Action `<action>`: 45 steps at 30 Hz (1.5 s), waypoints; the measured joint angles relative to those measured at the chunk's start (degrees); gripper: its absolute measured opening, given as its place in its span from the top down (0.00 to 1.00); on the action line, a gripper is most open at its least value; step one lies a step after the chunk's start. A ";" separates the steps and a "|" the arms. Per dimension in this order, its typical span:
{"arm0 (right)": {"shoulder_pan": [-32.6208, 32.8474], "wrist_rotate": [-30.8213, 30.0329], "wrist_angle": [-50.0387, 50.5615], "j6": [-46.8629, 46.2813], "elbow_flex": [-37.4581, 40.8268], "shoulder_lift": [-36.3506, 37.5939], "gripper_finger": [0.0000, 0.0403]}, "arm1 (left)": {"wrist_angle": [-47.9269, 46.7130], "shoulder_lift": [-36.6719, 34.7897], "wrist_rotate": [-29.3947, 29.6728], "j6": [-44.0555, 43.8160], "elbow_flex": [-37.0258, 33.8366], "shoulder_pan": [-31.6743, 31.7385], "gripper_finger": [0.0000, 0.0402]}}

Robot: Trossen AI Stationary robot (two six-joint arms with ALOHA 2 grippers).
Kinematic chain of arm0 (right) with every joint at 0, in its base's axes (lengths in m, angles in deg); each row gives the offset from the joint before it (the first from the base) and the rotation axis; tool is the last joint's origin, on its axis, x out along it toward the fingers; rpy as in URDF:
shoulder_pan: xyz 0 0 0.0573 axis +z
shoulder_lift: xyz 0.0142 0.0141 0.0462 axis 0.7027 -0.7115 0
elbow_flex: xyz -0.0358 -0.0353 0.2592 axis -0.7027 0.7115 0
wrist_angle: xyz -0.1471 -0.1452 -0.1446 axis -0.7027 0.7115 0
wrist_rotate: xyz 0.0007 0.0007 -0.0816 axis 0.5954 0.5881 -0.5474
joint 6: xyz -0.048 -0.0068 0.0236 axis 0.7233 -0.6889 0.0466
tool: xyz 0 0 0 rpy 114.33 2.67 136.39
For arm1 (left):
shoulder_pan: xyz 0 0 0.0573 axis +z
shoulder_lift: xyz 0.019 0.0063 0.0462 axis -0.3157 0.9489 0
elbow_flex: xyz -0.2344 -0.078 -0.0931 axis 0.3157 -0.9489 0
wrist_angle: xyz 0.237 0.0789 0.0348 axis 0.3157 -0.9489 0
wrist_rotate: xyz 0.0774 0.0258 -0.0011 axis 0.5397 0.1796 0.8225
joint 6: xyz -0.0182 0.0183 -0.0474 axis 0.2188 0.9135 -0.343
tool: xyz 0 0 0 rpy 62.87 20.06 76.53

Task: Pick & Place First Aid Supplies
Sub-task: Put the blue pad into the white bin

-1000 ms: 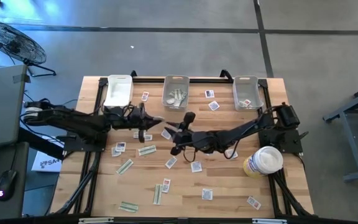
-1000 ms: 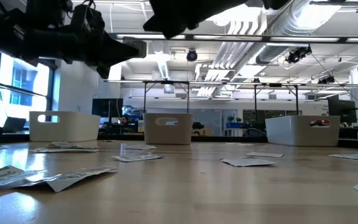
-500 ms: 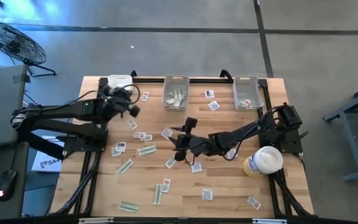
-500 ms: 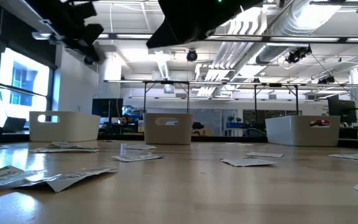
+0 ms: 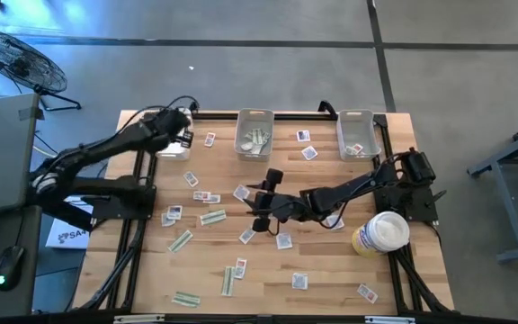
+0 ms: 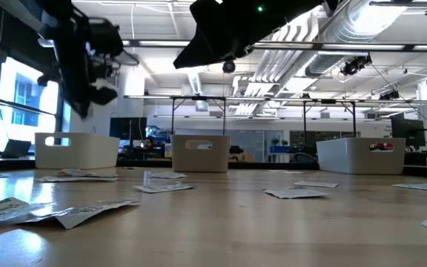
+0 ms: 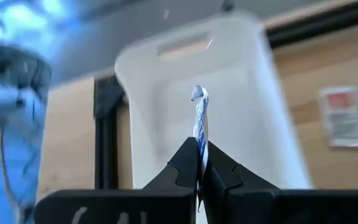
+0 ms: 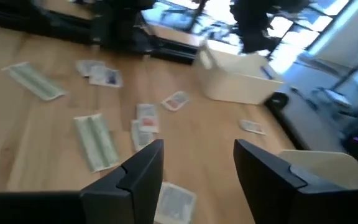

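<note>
Packet (image 7: 199,121) pinched in left hand (image 7: 199,163) (over bin (image 7: 241,93)).

Dark cabled arms, seemingly wedge-tipped fingers (image 7: 224,176)

Left arm swung to upper-left bin

Left gripper (image 7: 199,163), pinching a packet (image 7: 199,118), moved from centre to white bin (image 7: 241,93); right gripper (image 8: 194,163) spread wider.
</note>
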 joint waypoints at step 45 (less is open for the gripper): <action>-13.86 18.12 4.54 -14.16 -3.32 -16.39 0.53 | 1.36 -4.05 -11.46 5.60 3.01 -9.39 0.67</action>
